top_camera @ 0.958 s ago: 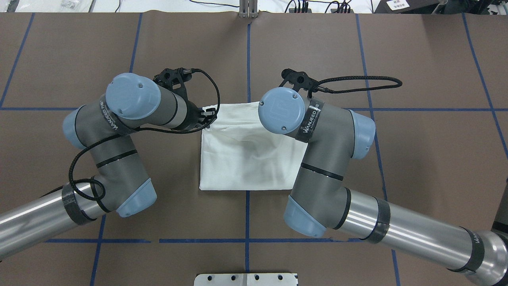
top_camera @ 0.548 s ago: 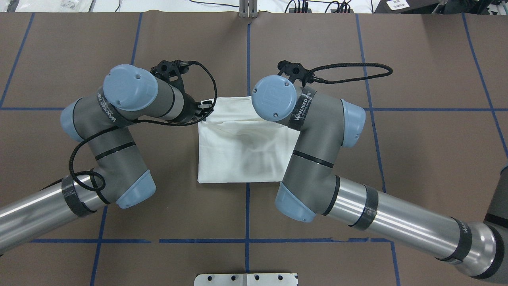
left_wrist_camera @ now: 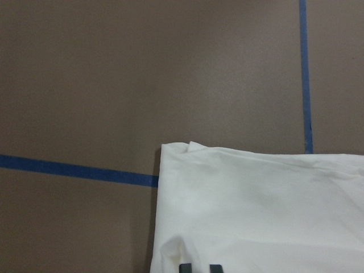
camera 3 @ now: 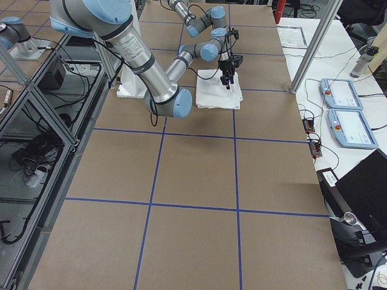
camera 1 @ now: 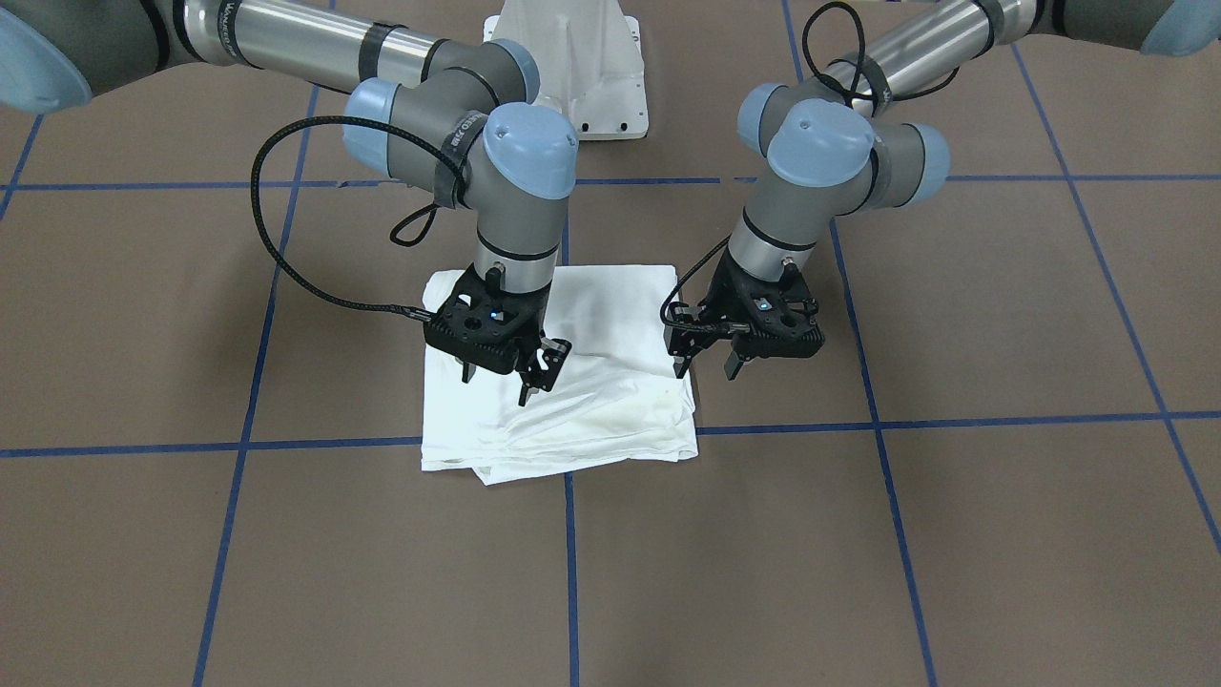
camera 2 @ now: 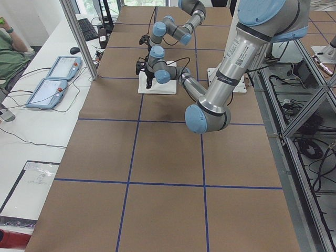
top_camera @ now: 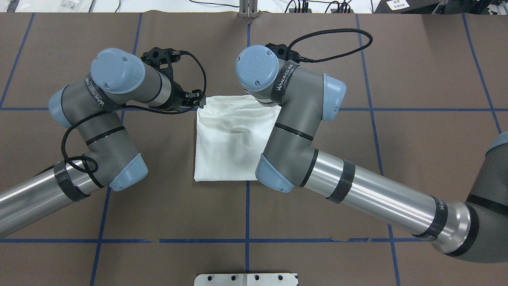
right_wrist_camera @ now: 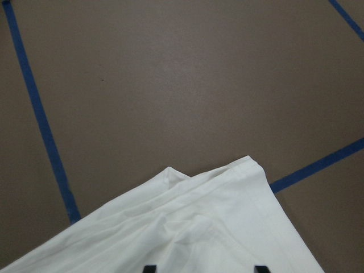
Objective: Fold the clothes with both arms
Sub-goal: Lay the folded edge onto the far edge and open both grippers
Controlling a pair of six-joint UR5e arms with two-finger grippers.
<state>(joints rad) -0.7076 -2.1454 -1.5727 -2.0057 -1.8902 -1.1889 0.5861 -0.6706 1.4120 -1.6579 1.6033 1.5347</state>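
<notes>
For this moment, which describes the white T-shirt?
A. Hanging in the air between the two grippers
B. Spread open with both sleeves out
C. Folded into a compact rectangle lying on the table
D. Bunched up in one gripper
C: the white T-shirt lies as a folded rectangle on the table, while the left gripper and right gripper are open above it, holding no cloth.

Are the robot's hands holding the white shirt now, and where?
The right tool is open above the shirt, holding nothing. The left tool is at the shirt's far left corner; it is open and holds no cloth.
</notes>
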